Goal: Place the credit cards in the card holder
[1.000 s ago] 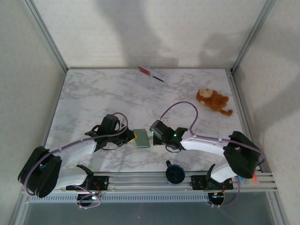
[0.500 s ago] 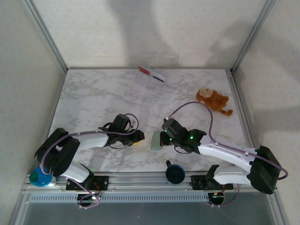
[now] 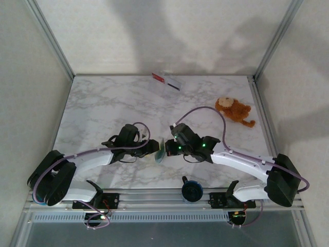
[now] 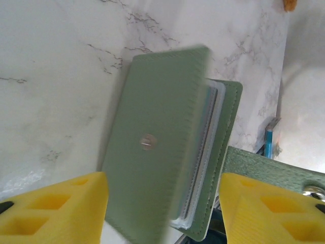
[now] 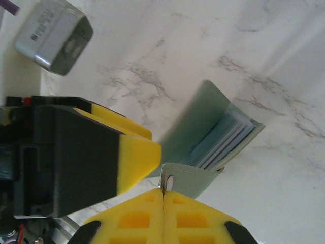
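The grey-green card holder (image 3: 160, 152) stands on edge near the table's front middle, between both grippers. In the left wrist view the card holder (image 4: 162, 152) is partly open, with pale sleeves showing inside. My left gripper (image 4: 162, 216) is open, its yellow fingers wide on either side of the holder. My right gripper (image 5: 162, 195) is shut on the holder's snap flap (image 5: 190, 178); the holder's teal inside (image 5: 218, 134) fans out beyond it. The red card (image 3: 159, 78) and the white card with a dark band (image 3: 174, 84) lie at the table's far edge.
A brown plush monkey (image 3: 234, 109) lies at the back right. A dark blue mug (image 3: 192, 191) sits on the front rail between the arm bases. Metal frame posts and pale walls close in the marble table (image 3: 103, 113).
The holder lay flat between the grippers a second ago. The right gripper has since lifted it on edge by its flap and carried it left, and the left gripper has opened around it.
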Tool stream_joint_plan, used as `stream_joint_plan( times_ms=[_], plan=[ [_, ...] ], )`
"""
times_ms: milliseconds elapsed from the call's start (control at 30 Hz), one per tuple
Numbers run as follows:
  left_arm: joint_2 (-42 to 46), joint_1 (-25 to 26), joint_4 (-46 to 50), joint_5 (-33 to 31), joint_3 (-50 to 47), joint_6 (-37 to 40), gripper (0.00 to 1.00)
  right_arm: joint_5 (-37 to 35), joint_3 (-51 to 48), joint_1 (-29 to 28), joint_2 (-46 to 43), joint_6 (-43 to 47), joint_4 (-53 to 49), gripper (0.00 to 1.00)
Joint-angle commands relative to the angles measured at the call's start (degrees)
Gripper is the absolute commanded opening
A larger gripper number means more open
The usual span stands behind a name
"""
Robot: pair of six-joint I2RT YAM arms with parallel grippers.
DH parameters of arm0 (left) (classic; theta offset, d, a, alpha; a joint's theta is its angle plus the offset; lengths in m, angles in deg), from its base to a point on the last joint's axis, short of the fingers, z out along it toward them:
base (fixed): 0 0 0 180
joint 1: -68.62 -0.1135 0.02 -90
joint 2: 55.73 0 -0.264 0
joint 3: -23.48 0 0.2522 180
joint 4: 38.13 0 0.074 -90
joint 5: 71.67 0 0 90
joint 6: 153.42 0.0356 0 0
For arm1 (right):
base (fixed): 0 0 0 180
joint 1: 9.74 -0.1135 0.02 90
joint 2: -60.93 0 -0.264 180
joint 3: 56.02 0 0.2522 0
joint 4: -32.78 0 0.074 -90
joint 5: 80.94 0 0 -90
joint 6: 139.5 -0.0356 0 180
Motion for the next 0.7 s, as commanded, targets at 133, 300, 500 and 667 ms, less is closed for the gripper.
stream_joint_plan(
  times_ms=[133,300,500,667],
  plan=[
    [-0.1,-0.9,-0.4,0.1,-2.0,2.5,0.54,-1.0,2.3,0.1,2.0,2.3,-0.6,0.00],
    [-3.6,-0.9,1.6,-2.4,-1.9,3.6,0.47,-4.1,2.2,0.5,1.8,3.5,-5.7,0.00],
    [-4.8,-0.9,-1.3,-0.7,-2.6,2.7,0.31,-4.7,0.7,2.5,0.6,4.2,-8.3,0.00],
    [-5.3,-0.9,0.0,-2.2,-2.1,3.3,0.35,-4.4,-1.3,5.0,0.2,4.6,-9.1,0.00]
  ],
)
